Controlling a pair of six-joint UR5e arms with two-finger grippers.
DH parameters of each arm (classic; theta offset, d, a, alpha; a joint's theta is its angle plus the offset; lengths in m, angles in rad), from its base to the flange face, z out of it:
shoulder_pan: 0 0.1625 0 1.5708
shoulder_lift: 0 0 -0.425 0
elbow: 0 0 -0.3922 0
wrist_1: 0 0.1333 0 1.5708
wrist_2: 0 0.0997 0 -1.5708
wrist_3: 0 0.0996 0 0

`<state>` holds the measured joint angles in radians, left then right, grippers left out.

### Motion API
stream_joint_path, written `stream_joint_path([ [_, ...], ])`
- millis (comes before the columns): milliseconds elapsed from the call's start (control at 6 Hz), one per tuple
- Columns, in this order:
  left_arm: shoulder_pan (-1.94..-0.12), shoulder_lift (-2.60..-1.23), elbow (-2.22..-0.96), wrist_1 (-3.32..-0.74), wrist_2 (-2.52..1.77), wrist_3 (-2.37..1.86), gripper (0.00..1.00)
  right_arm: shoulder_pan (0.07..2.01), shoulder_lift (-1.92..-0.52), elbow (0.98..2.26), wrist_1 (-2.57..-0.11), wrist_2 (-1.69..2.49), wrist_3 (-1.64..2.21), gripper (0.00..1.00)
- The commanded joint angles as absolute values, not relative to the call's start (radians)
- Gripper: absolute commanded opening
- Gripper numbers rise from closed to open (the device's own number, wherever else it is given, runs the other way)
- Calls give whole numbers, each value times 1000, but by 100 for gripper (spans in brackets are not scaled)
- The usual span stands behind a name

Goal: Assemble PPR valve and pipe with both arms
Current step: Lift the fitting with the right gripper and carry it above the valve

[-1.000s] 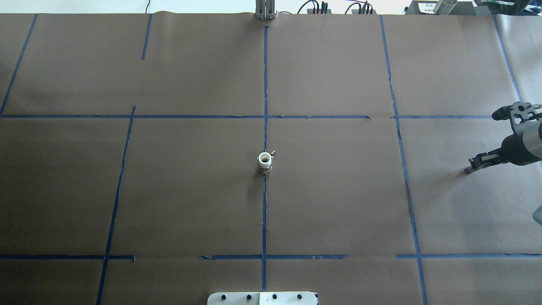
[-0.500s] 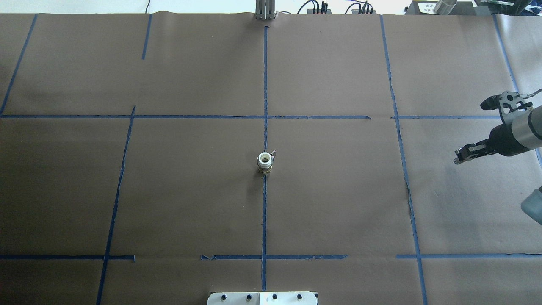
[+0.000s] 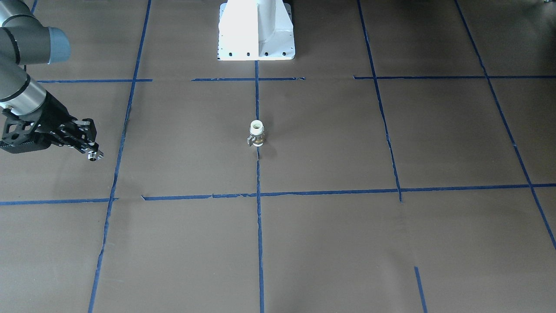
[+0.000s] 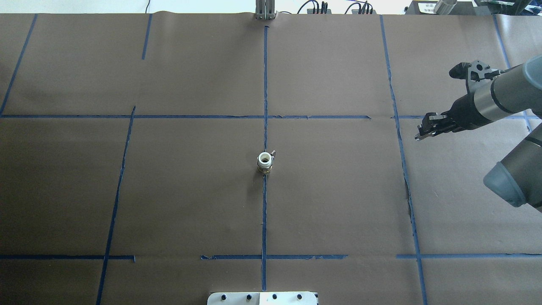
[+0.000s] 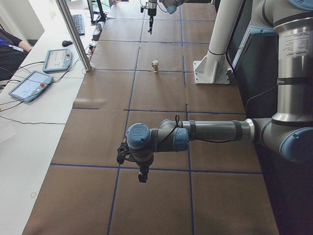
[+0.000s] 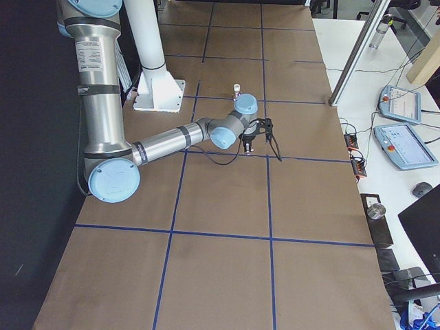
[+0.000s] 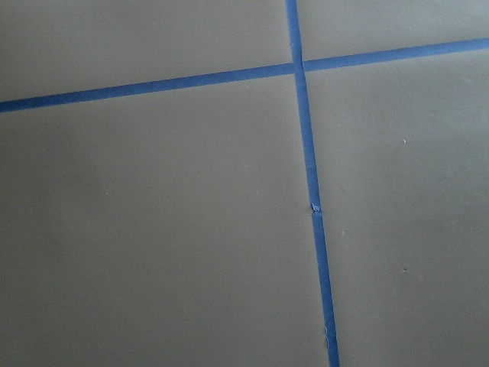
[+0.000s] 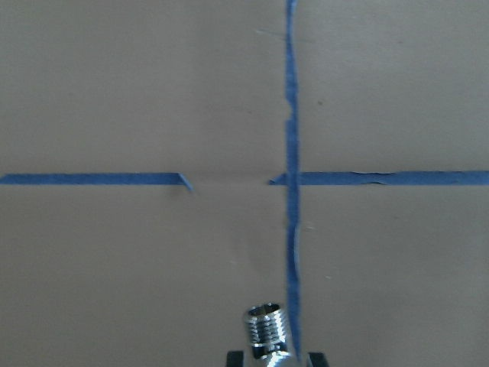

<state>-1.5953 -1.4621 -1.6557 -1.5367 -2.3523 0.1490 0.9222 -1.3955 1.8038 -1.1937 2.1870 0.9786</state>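
The PPR valve (image 4: 264, 162), white with a brass band and a small side lever, stands upright at the table's centre on a blue tape line; it also shows in the front-facing view (image 3: 256, 132). My right gripper (image 4: 419, 136) hovers far to the valve's right, shut on the pipe (image 8: 265, 330), a shiny threaded chrome fitting that sticks out between its jaws. The same gripper shows in the front-facing view (image 3: 92, 154). My left gripper (image 5: 142, 176) shows only in the exterior left view, low over the table and far from the valve; I cannot tell whether it is open or shut.
The brown paper table cover is crossed by blue tape lines (image 4: 265, 84). The white robot base (image 3: 256, 30) stands at the robot's side of the table. Teach pendants (image 5: 29, 85) and a metal post (image 5: 73, 34) stand along the far side.
My right gripper has moved in from the table's right edge, leftward and further away from the robot, with the pipe in it. The valve has not moved.
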Motion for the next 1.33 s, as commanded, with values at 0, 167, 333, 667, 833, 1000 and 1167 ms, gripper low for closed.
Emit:
stream_joint_path([
  [0, -1594, -1465, -1667, -1537, -2353, 121, 100, 840, -1124, 1831, -1495, 2145, 1051, 0],
  [167, -1592, -1466, -1667, -1539, -2353, 118, 100, 803, -1015, 1829, -1584, 2128, 1095, 1],
  [333, -1592, -1466, -1669, -1539, -2355, 118, 100, 752, -958, 1827, -1586, 2106, 1086, 0],
  [667, -1592, -1467, -1669, -1539, -2355, 120, 100, 595, -835, 1806, -1674, 1875, 1083, 0],
  [833, -1592, -1466, -1670, -1539, -2355, 123, 100, 528, -760, 1774, -1736, 1782, 1037, 0],
  [1000, -1592, -1466, -1671, -1540, -2355, 121, 100, 509, -683, 1678, -1752, 1776, 993, 0],
  [1167, -1592, -1466, -1669, -1540, -2355, 121, 100, 509, -655, 1627, -1753, 1776, 947, 0],
])
